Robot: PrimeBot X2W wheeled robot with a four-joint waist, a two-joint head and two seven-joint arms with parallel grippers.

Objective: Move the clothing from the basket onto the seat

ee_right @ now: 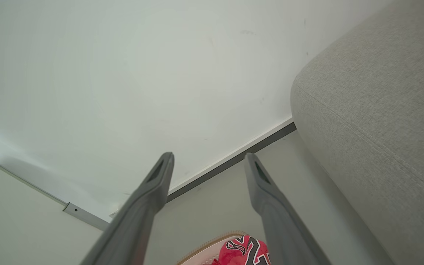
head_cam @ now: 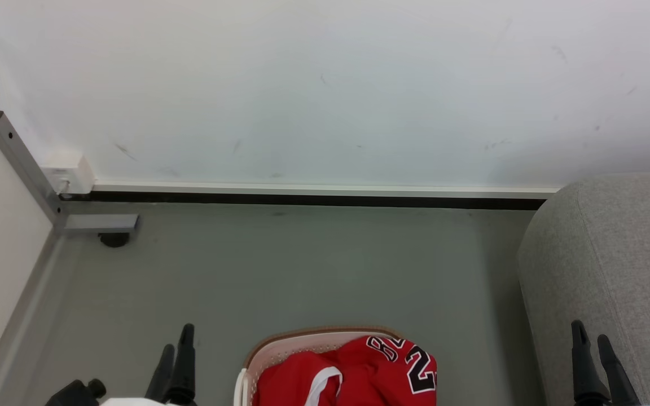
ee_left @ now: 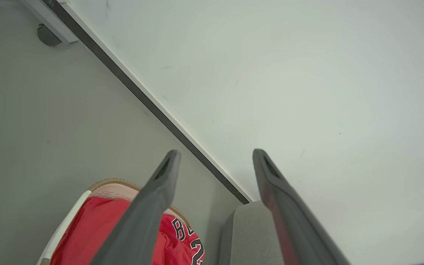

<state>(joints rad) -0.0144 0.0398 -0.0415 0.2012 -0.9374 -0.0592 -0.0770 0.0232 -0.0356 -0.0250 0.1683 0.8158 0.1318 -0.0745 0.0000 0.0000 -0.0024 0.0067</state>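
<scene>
Red clothing with white trim and black-and-white numerals lies heaped in the cream basket with a brown rim, at the bottom middle of the head view. The light-grey seat stands to its right. My left gripper points up at the lower left, left of the basket, open and empty. My right gripper points up at the lower right, in front of the seat, also open and empty. The left wrist view shows the clothing, the basket and the seat; the right wrist view shows the seat and the clothing.
Grey floor stretches ahead to a white wall with a dark baseboard. A metal frame post with a foot stands at the far left by a pale panel.
</scene>
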